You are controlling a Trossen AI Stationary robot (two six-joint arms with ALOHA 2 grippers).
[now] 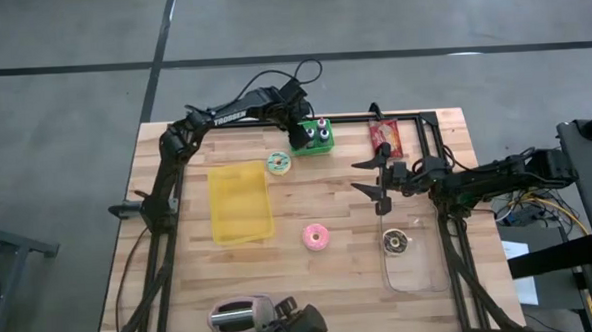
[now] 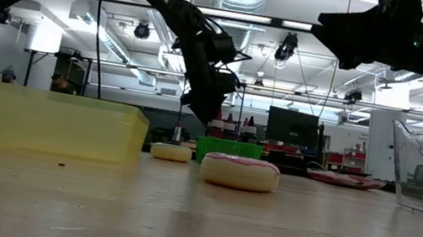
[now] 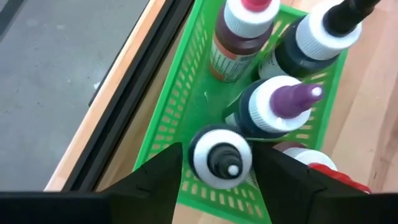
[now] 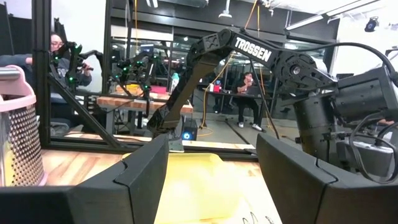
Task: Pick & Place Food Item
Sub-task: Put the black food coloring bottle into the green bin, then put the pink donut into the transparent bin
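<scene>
A green basket (image 1: 313, 137) stands at the table's far edge and holds several squeeze bottles. My left gripper (image 3: 217, 152) hangs over the basket's left end, slanting down and open. Its fingers stand on either side of a dark bottle with a white cap and black tip (image 3: 205, 155), which stands upright in the basket. A pink donut (image 1: 315, 237) lies mid-table, and a green-iced one (image 1: 279, 164) lies beside the basket. My right gripper (image 1: 365, 176) waits open above the table's right half, pointing level toward the left.
A yellow tray (image 1: 241, 201) lies left of centre. A clear container (image 1: 410, 256) with a brown donut (image 1: 395, 243) sits at the right. A red packet (image 1: 384, 135) lies at the far edge, and a pink toaster (image 1: 241, 317) stands at the near edge.
</scene>
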